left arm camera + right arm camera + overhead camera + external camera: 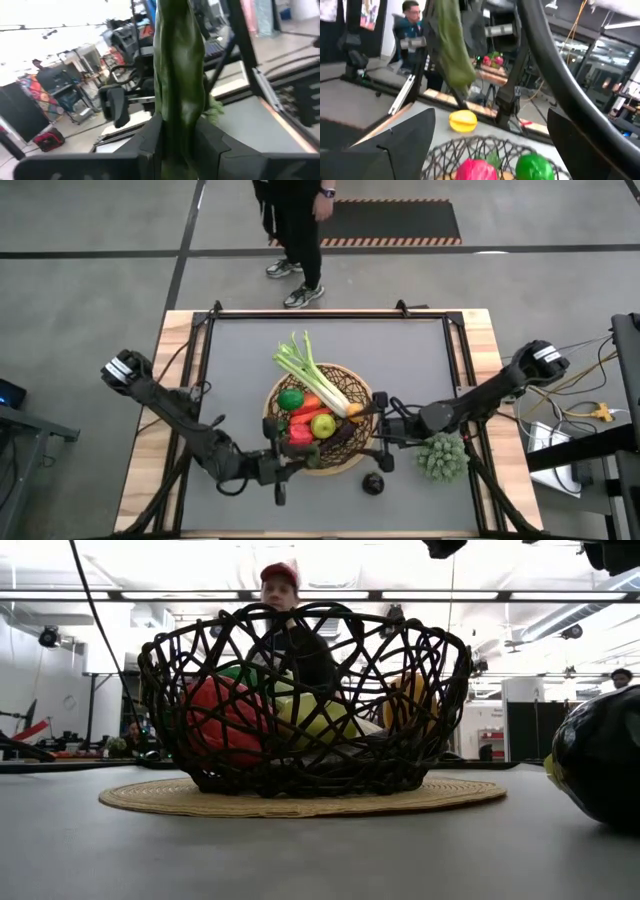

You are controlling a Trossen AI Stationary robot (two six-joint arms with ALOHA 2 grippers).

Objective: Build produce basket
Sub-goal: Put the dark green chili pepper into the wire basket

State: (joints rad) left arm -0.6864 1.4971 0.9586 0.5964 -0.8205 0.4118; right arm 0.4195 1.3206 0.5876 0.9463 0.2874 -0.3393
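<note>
The dark wicker basket point(318, 423) stands on a tan woven mat point(300, 798) at mid-table, holding the leek point(312, 373), a lime point(290, 399), red peppers point(299, 433), a yellow-green fruit point(323, 424) and a carrot point(352, 409). My left gripper point(283, 470) is at the basket's near-left rim, shut on a green chili point(177, 75). My right gripper point(485, 145) is open at the basket's right rim, touching nothing. The dark eggplant point(372, 483) lies on the table near the basket. A yellow lemon point(463, 121) shows past the basket's rim. My left gripper pinches the green chili between its two fingers point(150, 140) at one end point(175, 145). The rest of the chili reaches out past the fingertips. It is lifted clear of the table, above the basket's left side point(452, 45).
A green knobbly vegetable point(441, 457) lies on the table under the right arm. Wooden borders point(150, 440) run along the grey mat's left and right sides. A person point(295, 240) stands beyond the far edge. There is free grey surface far and left of the basket.
</note>
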